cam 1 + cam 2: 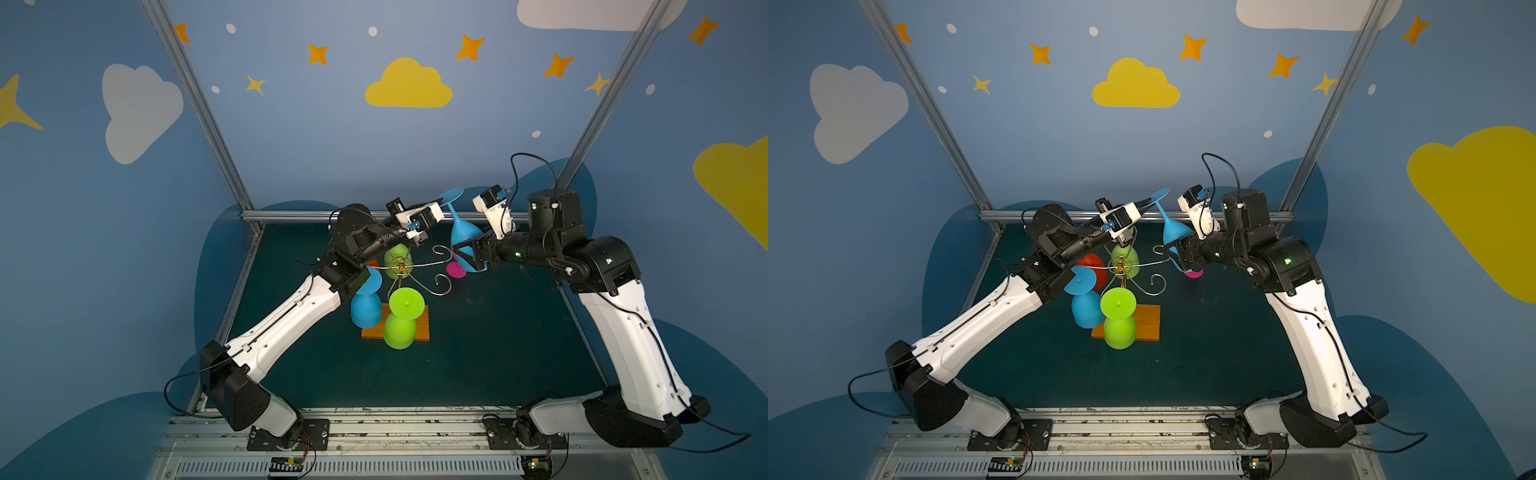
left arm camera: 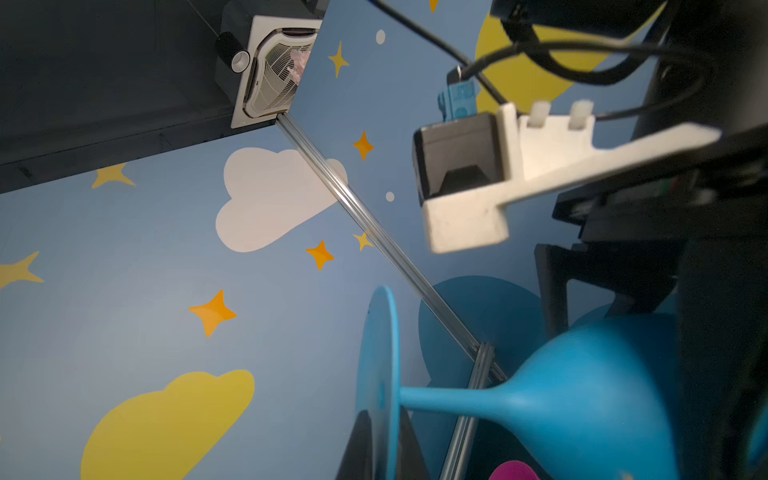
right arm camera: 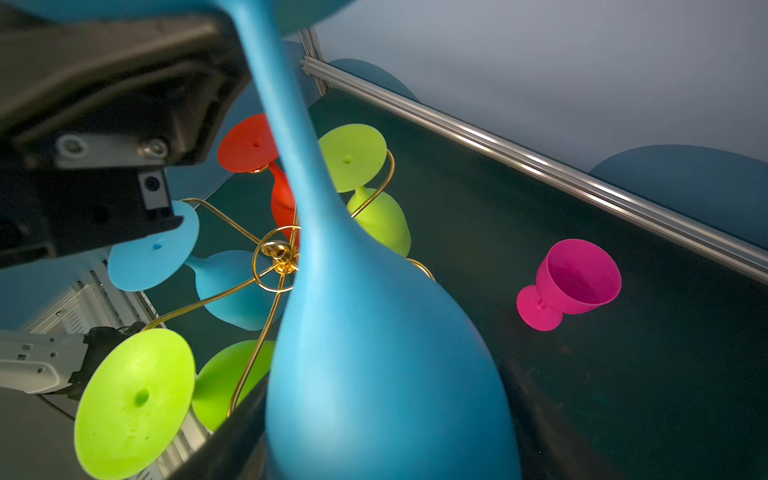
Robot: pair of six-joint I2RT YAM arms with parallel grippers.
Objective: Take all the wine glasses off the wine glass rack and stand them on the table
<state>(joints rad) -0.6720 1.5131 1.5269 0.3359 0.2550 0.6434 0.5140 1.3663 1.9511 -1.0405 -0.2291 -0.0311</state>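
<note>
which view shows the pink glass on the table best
The right wrist view: the pink glass shows whole, bowl and foot, standing on the table. In both top views the right gripper and the blue glass hide most of it. The left wrist view catches only a sliver.

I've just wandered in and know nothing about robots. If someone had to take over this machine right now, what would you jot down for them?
Left gripper: shut on the round foot of the upside-down matte blue wine glass.
Right gripper: open around that glass's bowl.
Gold wire wine glass rack on its wooden base: carries a hanging blue glass, a red glass and two green glasses. A pink goblet stands on the mat.
Done: the held glass is off the rack, in the air.
Left: probably pass it to the right gripper, then set it down.
</note>
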